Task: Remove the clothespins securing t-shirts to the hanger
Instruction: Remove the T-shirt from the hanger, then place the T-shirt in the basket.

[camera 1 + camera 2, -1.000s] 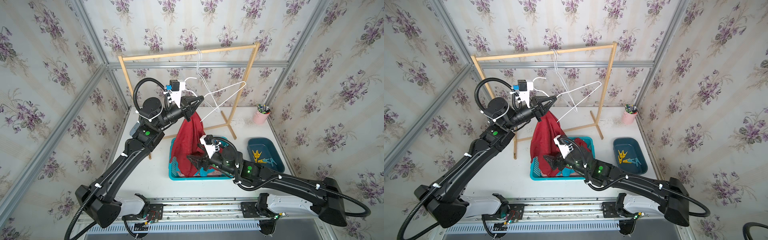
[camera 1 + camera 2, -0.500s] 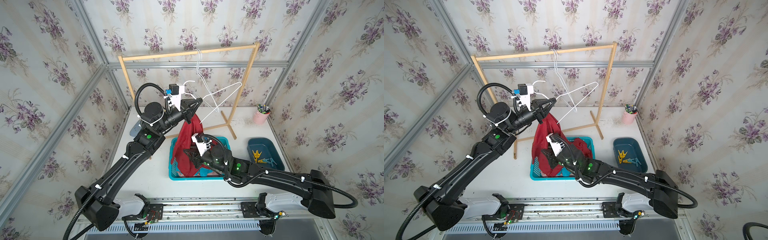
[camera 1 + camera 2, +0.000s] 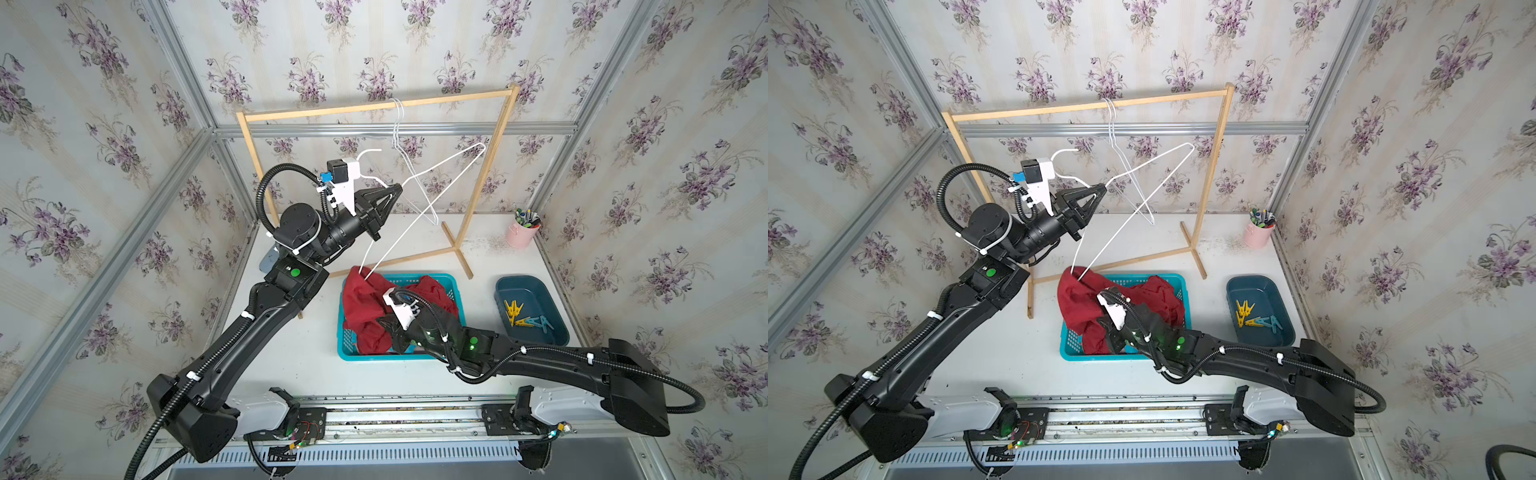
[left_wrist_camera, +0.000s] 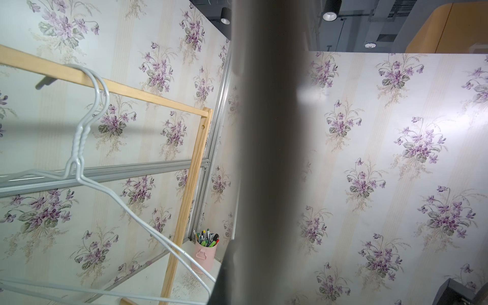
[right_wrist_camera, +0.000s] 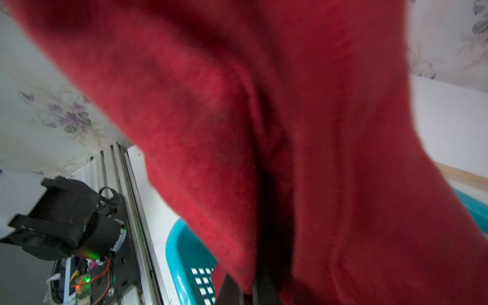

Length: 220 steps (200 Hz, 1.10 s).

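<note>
While the left gripper [image 3: 398, 190] is clamping shut on one side wire of a thin white wire hanger [image 3: 440, 165], high above and behind the turquoise plastic lattice basket [image 3: 374, 356], the hanger is tilting steeply, its low corner dipping into the soft dark red t-shirt [image 3: 361, 307] at the basket's far left corner. The dark red t-shirt is lying bunched across the basket and spilling over its left wall. The right gripper [image 3: 381, 323] is reaching in from the basket's near right side, its jaws closed tight on a fold of the red fabric, which is filling the right wrist view. The small yellow and light blue plastic clothespins [image 3: 523, 318] are lying heaped inside a dark teal plastic tray [image 3: 557, 332], which is sitting on the white counter [image 3: 291, 353] to the right of the basket, apart from it. A light wooden rack [image 3: 332, 109] is standing behind the basket, carrying two more white hangers [image 4: 79, 148] on its top rail.
</note>
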{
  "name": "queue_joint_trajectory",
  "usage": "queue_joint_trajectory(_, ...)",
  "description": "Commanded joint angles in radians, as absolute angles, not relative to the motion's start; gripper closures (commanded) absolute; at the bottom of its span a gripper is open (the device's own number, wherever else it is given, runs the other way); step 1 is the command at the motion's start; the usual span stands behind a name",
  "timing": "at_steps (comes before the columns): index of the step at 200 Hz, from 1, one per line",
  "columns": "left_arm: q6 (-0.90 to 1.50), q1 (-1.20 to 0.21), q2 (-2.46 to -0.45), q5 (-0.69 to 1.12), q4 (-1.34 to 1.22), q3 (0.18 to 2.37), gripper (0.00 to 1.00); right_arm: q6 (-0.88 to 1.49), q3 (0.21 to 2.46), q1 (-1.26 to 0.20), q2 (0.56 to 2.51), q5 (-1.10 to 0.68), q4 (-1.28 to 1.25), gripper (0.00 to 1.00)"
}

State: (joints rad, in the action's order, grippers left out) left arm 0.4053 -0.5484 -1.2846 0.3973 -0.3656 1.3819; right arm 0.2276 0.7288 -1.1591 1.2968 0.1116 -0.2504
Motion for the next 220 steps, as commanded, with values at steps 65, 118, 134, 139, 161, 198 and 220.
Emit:
queue_joint_trajectory(65, 0.297, -0.546, -1.240, 0.373, -0.278, 1.426, 1.00, 0.335, 0.678, -1.076, 1.207, 0.291, -0.085, 1.00)
queue_joint_trajectory(118, 0.169, -0.544, -1.168, 0.306, -0.056, 1.468, 1.00, 0.333, 0.750, -1.015, 1.250, 0.220, 0.079, 0.87)
queue_joint_trajectory(134, 0.134, -0.545, -1.145, 0.290, 0.011, 1.484, 1.00, 0.330, 0.803, -1.017, 1.279, 0.192, 0.147, 0.57)
queue_joint_trajectory(139, 0.124, -0.544, -1.136, 0.290, 0.025, 1.485, 1.00, 0.330, 0.817, -1.017, 1.279, 0.187, 0.165, 0.51)
queue_joint_trajectory(161, 0.082, -0.540, -1.083, 0.272, 0.103, 1.491, 1.00, 0.331, 0.853, -1.021, 1.219, 0.172, 0.210, 0.35)
queue_joint_trajectory(198, -0.025, -0.540, -0.998, 0.214, 0.346, 1.537, 1.00, 0.200, 0.880, -1.022, 1.044, 0.026, 0.154, 0.27)
queue_joint_trajectory(220, -0.121, -0.540, -0.936, 0.134, 0.549, 1.549, 1.00, 0.122, 0.932, -1.022, 0.990, -0.032, 0.181, 0.25)
